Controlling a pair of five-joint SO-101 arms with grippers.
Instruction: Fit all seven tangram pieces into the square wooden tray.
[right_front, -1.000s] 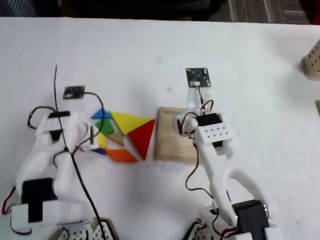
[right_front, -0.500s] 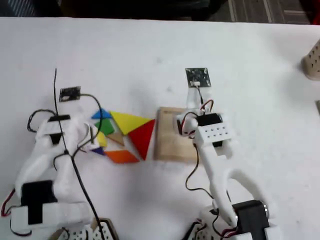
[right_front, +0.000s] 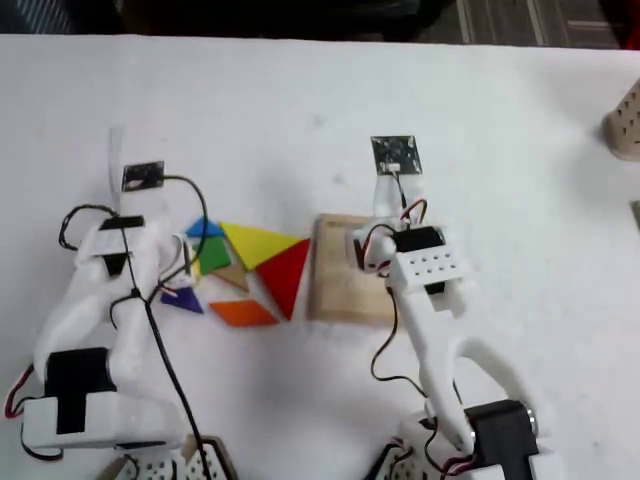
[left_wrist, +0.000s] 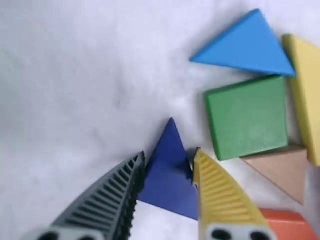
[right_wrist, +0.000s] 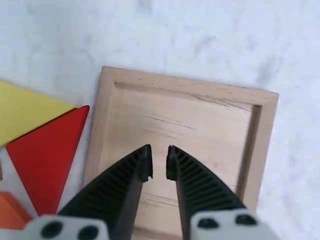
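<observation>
My left gripper (left_wrist: 168, 157) is shut on the dark blue triangle (left_wrist: 170, 175), one grey finger and one yellow finger against its sides. This triangle (right_front: 182, 299) lies at the near left corner of the piece cluster. Beside it are the blue triangle (left_wrist: 247, 47), green square (left_wrist: 247, 116), tan triangle (left_wrist: 280, 167), yellow triangle (right_front: 258, 243), red triangle (right_front: 287, 275) and orange piece (right_front: 242, 313). The square wooden tray (right_wrist: 190, 86) holds nothing. My right gripper (right_wrist: 158, 162) hangs over the tray, shut with only a thin gap, holding nothing.
The right arm (right_front: 420, 262) covers the right part of the tray (right_front: 335, 270). A tan pegged object (right_front: 625, 125) stands at the table's far right edge. White tabletop stretches behind the pieces and between the two arms.
The left arm shifted slightly at the cluster's left edge, and the dark blue triangle slid a little left. The right arm has kept still.
</observation>
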